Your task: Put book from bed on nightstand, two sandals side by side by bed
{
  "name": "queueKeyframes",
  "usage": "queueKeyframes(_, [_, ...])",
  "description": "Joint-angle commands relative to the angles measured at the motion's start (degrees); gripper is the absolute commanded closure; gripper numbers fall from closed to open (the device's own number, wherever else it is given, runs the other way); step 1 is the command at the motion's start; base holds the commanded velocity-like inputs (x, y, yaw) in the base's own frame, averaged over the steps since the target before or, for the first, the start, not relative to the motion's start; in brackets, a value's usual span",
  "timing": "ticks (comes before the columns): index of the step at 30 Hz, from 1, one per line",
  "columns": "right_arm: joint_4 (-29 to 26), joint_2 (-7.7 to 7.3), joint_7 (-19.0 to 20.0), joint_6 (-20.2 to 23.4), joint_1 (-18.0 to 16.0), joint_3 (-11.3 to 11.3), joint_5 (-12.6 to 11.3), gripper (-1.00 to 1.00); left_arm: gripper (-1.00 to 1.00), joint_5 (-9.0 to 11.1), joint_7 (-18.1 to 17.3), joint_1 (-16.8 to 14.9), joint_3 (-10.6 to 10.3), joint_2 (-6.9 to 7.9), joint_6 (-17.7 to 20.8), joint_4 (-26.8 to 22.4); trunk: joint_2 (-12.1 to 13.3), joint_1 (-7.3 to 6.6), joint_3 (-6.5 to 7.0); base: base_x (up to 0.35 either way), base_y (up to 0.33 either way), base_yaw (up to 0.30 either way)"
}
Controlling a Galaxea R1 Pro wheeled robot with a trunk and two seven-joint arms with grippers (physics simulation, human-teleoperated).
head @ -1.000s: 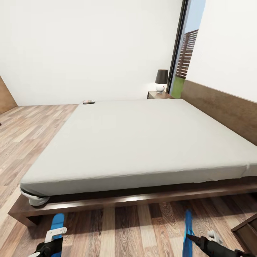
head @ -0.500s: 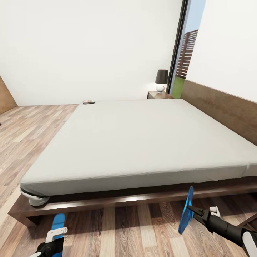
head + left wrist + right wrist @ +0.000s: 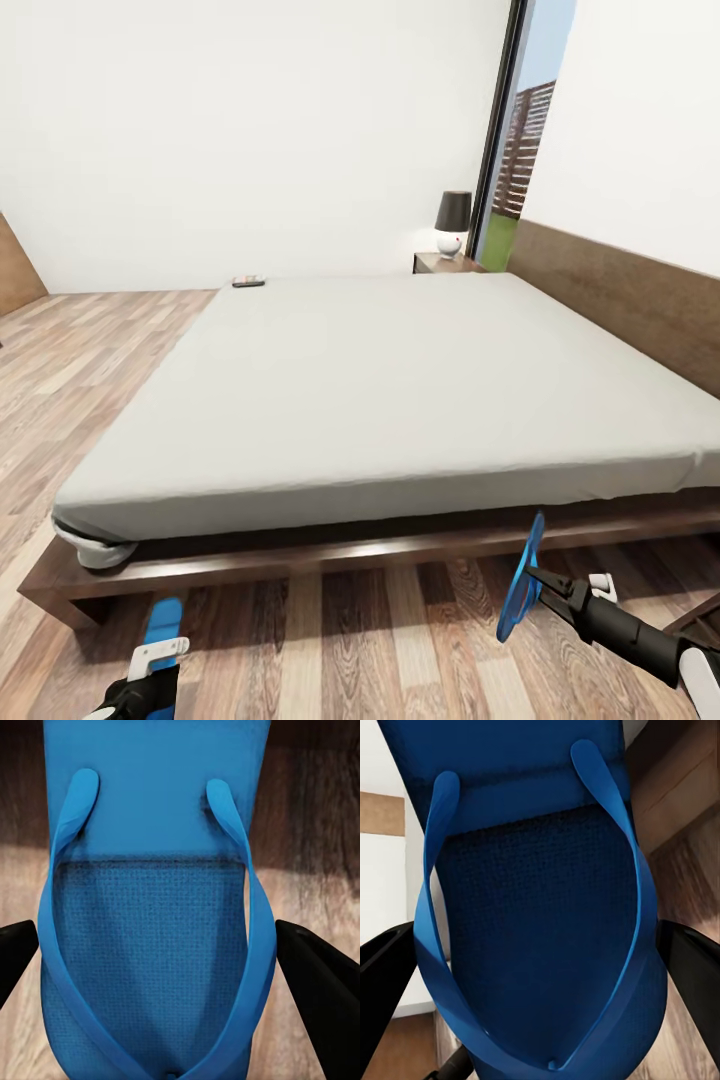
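Two blue sandals were in my grippers, one each. The left sandal (image 3: 160, 622) was held up off the floor at about 7 o'clock in my head view, thin and rubbery, its footbed finely woven under smooth rounded straps. My left gripper (image 3: 150, 668) had it at the toe end: in the wrist camera the sandal (image 3: 154, 907) sat between my two dark fingers (image 3: 319, 982), which stood spread to either edge of the sole. The right sandal (image 3: 522, 580) hung on edge at 5 o'clock, toe down, clear of the planks, held by my right gripper (image 3: 545, 590) with the jaws spread wide, a finger at either side. In the right wrist camera the same sandal (image 3: 540, 915) showed a darker, mesh-textured footbed, with black fingers (image 3: 386, 982) flanking its sides.

The bed (image 3: 400, 400) spread broad and low ahead of me, a smooth pale grey mattress on a dark wooden platform, with a brown headboard at 3 o'clock. The book (image 3: 248, 282), small and dark, lay at the bed's far corner near 11 o'clock. A dark nightstand (image 3: 445, 263) stood at 1 o'clock, carrying a lamp (image 3: 452, 225) with a dark shade on a round white base. The floor (image 3: 80, 360) was streaky grey-brown wood plank.
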Motion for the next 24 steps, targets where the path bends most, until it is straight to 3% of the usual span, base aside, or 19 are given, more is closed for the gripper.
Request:
queueKeyframes(1, [0.01,0.01,0.25,0.29,-0.04,-0.09,-0.09,1.0,1.0,-0.56,-0.36,-0.05,0.49,-0.03,-0.23,0.02,-0.43,0.21,-0.23,0.0,0.0,0.0])
queueKeyframes(24, [0.02,0.1,0.19,0.29,-0.04,-0.01,-0.07,1.0,1.0,-0.39,-0.36,-0.05,0.72,0.05,-0.32,-0.04,-9.66,5.27,-4.36,0.0,0.0,0.0])
